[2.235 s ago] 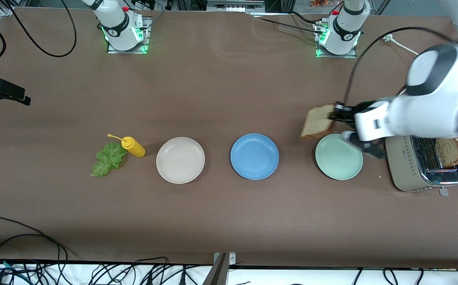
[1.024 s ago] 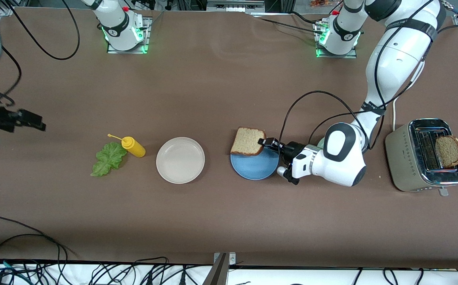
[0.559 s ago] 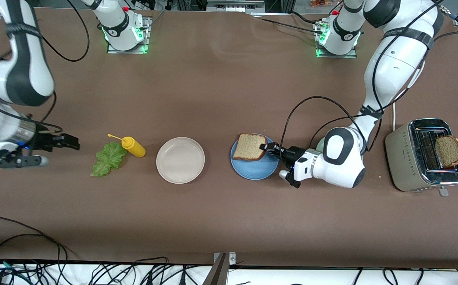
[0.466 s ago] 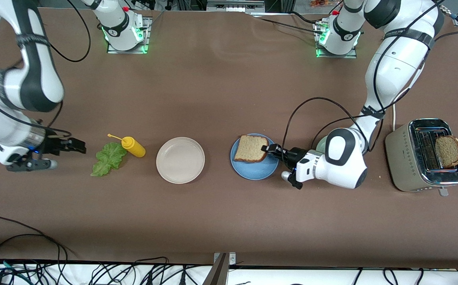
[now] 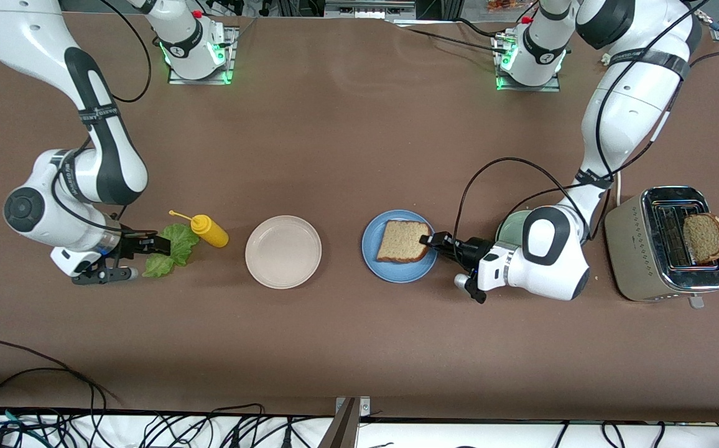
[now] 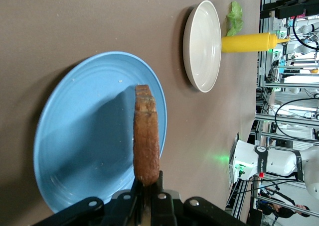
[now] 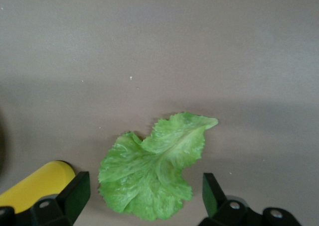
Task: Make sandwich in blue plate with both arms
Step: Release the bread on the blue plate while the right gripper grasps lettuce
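Over the blue plate (image 5: 400, 274), left hand (image 5: 426, 241) clamps bread slice (image 5: 402, 241); right hand (image 5: 155, 244) spread.

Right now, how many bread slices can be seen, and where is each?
2. One bread slice is over the blue plate, held by the left gripper. The other slice stands in the toaster at the left arm's end of the table. More may be hidden inside the toaster.

A yellow squeeze bottle (image 5: 209, 231) is crowding the lettuce leaf (image 5: 171, 248), touching it; bare table (image 5: 347, 143) is lying open between the plates and the arm bases.
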Robot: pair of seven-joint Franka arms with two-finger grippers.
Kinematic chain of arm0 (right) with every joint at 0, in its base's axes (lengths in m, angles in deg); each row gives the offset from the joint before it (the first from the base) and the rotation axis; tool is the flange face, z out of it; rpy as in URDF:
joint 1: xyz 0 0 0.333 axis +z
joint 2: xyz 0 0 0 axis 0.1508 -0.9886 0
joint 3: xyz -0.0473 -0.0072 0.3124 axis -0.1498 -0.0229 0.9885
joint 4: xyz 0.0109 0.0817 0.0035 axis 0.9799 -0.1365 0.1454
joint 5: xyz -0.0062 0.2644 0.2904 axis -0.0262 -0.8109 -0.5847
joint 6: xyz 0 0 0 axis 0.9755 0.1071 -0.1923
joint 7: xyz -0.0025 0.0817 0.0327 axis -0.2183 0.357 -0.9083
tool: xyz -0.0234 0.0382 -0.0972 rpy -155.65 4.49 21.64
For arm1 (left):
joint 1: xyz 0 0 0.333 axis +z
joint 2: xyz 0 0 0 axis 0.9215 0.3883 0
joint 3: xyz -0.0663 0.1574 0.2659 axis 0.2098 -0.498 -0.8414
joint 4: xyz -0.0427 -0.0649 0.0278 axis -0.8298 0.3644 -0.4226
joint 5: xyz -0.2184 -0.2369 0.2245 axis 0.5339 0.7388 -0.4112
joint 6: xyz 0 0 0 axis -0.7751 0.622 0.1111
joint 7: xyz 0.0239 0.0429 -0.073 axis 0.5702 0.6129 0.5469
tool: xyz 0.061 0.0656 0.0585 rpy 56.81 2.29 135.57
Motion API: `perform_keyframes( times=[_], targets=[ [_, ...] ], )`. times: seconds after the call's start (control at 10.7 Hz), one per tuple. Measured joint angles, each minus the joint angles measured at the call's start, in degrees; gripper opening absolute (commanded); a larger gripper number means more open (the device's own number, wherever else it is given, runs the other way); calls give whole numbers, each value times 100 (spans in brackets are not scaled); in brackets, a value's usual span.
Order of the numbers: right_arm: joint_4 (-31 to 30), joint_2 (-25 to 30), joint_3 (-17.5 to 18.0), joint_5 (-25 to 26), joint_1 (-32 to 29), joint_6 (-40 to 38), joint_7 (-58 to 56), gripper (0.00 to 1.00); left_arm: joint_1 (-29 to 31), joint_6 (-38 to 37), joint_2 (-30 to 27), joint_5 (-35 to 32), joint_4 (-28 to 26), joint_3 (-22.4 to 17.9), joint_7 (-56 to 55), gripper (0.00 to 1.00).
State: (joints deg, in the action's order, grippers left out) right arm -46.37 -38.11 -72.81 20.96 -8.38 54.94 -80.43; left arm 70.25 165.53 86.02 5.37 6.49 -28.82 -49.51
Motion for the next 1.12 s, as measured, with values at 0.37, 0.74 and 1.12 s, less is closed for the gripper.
perform_keyframes(
  times=[0.37, 0.74, 1.12],
  targets=[
    [-668, -188, 8, -1, -3, 1065, -83, 100, -56, 0, 71, 371, -1, 3, 80, 57],
    [-900, -203, 8, -1, -35, 1337, -462, 100, -58, 5, 175, 385, 6, -15, 182, 100],
    [-917, -280, 8, -1, -60, 1461, -508, 43, 10, 6, -27, -1015, 302, -86, 213, 100]
  ],
)
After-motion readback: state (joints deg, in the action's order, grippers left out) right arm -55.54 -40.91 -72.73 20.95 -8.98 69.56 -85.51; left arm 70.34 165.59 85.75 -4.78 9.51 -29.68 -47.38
